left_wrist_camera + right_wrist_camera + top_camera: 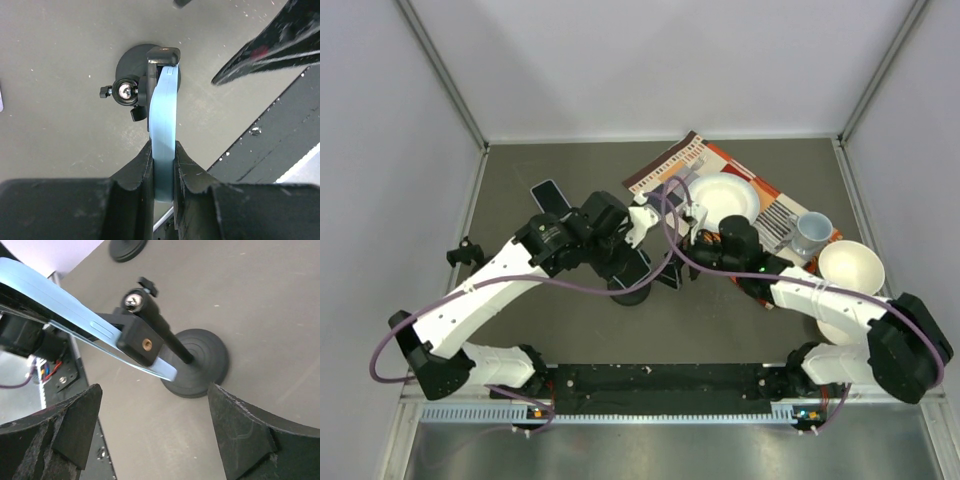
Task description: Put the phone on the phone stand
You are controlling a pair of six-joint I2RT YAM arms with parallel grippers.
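Note:
A light blue phone (164,120) stands on edge between the fingers of my left gripper (164,147), which is shut on it. Its far end sits in the black clamp (162,55) of the phone stand (197,365). The stand has a round black base, a thin post and a ball joint (125,91). In the right wrist view the phone (65,310) slants through the clamp (142,342) above the base. My right gripper (155,430) hangs open just right of the stand, touching nothing. From above, only the left gripper is over the stand base (628,292).
Another phone (548,196) lies flat at the back left. A magazine (670,165) at the back right carries a white plate (725,197). A cup (810,232) and a white bowl (850,265) stand further right. A small black round base (127,247) sits by the left wall.

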